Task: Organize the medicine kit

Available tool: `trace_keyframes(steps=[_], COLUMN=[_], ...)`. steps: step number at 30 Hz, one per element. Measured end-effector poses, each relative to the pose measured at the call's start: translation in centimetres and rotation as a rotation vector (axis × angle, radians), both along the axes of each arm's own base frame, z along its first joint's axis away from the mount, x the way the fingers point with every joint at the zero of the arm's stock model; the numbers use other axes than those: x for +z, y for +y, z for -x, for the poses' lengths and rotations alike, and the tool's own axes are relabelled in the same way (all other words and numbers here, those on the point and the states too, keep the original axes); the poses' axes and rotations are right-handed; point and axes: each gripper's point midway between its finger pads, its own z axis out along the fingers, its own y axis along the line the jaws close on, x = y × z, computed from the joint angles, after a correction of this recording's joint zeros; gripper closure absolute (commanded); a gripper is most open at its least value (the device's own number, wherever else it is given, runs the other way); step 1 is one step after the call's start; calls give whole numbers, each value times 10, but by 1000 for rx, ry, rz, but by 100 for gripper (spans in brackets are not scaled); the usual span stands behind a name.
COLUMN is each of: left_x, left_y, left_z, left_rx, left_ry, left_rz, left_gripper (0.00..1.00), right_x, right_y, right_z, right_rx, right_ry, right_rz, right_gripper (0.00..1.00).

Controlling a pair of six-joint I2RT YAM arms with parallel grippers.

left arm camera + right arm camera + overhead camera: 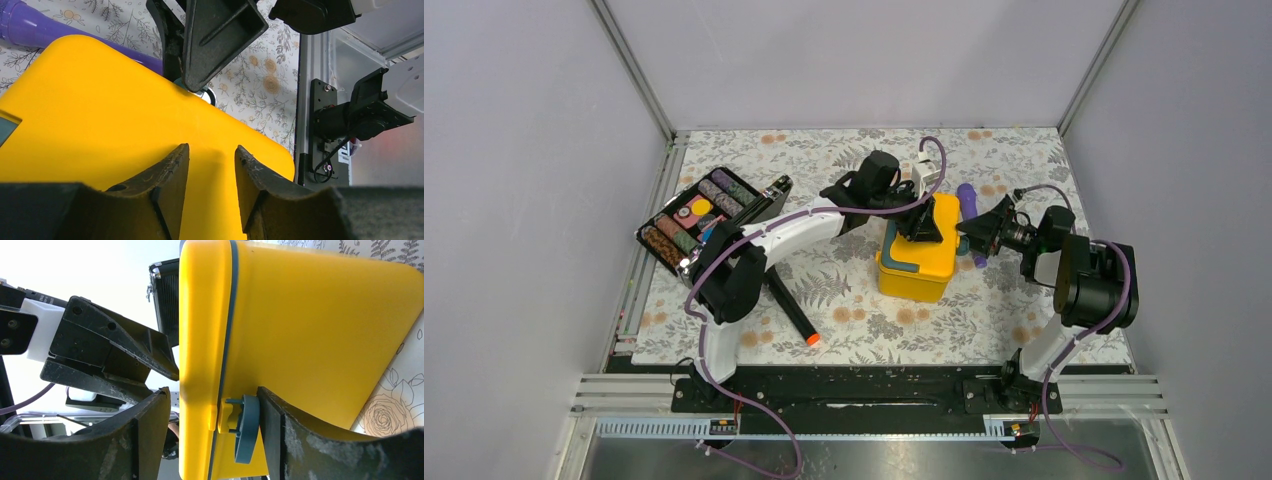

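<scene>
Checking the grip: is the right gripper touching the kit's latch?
Touching. In the right wrist view, a finger of the right gripper meets the latch with no gap.

top view: the far end of the medicine kit (916, 268) is hidden under the left gripper (921, 230). the purple cylinder (967, 200) is partly covered by the right gripper (974, 233). the left arm (794, 225) hides a corner of the black tray (679, 200) and the far end of the black marker (792, 312). the tray's rolls are too small to name.
left wrist view: the kit's lid is cut off at the left and lower edges.
right wrist view: the kit is cut off above and below, and the background is washed out to white. whether the fingers (295, 445) touch the teal latch (245, 427) cannot be told.
</scene>
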Motion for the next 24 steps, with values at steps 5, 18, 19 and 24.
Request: trace_keyframes(steps=[5, 18, 19, 24], left_x=[0, -3, -4, -5], left_y=[0, 2, 2, 2], left_z=[1, -2, -2, -3], left_rx=[-3, 14, 15, 17], left_ry=[-4, -18, -19, -23], left_rz=[-2, -16, -17, -16], left_gripper=[66, 76, 76, 76], right_x=[0, 0, -1, -7], right_y=[2, -3, -3, 3], right_z=[6, 22, 24, 44], right_rx=[-8, 3, 13, 69], right_ry=[12, -11, -12, 34], right_rz=[3, 238, 244, 230], right_gripper=[39, 39, 39, 42])
